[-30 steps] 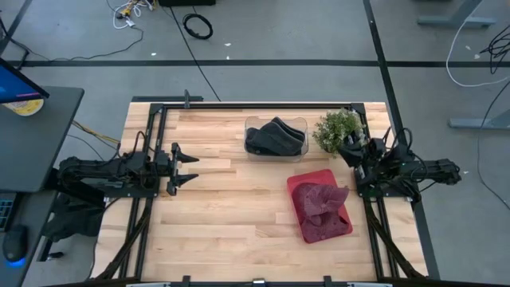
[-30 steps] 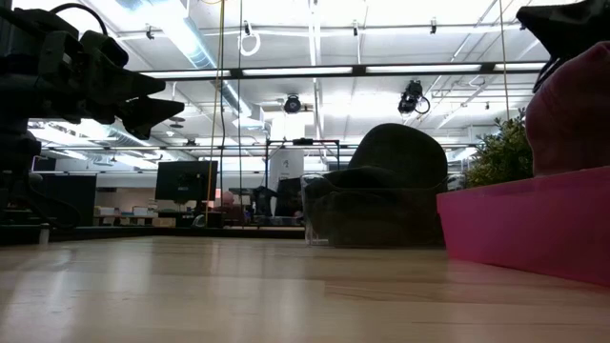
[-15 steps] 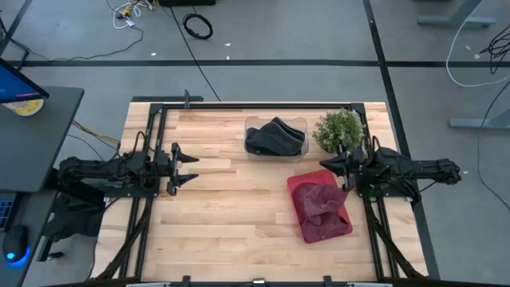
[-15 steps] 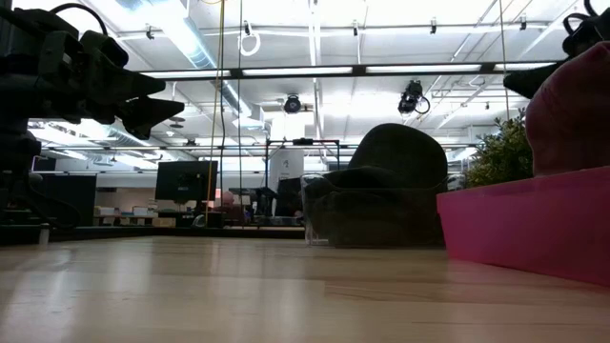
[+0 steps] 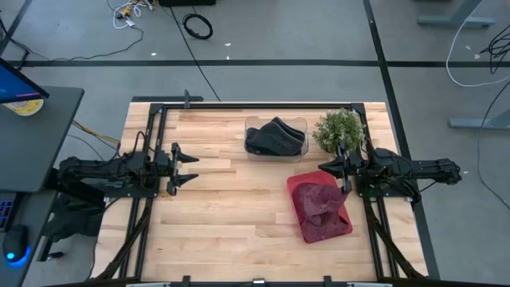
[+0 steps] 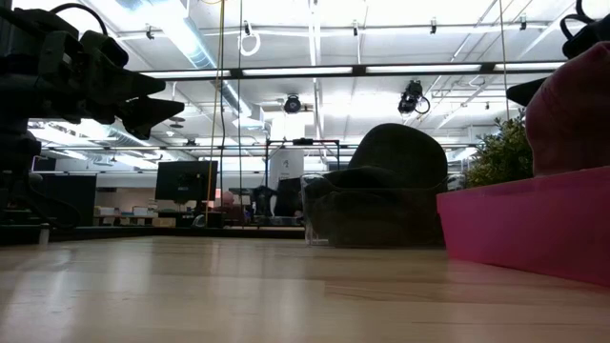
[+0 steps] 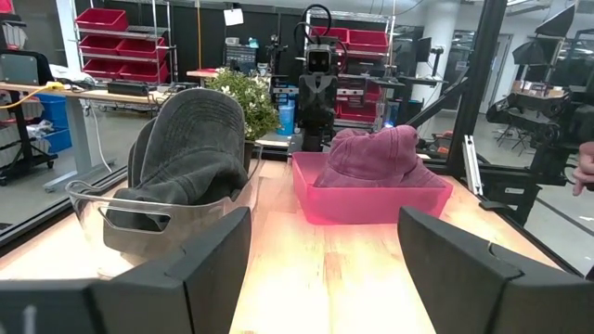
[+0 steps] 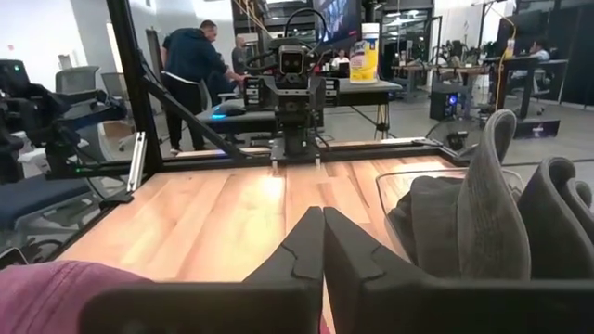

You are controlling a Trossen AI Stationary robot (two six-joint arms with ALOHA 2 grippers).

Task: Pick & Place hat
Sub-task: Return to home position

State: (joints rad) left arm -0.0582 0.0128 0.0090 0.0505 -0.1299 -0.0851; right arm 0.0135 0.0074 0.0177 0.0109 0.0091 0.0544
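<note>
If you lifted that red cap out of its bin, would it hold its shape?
Probably not: the red cap lies slumped and creased in the red bin, so it looks floppy. Being cloth, it is likely light, and should not roll.

A grey concrete floor surrounded the wooden tabletop and was crossed by dark tape lines. A coiled black cable lay on it beyond the tabletop's far edge, with a tangle of pale wires farther off. A dark desk stood off the left edge, carrying a blue-lit screen. Overhead, the open ceiling was bright with strip lights and held a pale duct. Across the room a dark monitor stood on a bench. Red storage bins filled a shelf rack. A person in a dark top stood by a desk, and a tub of wipes sat on the same desk.
</note>
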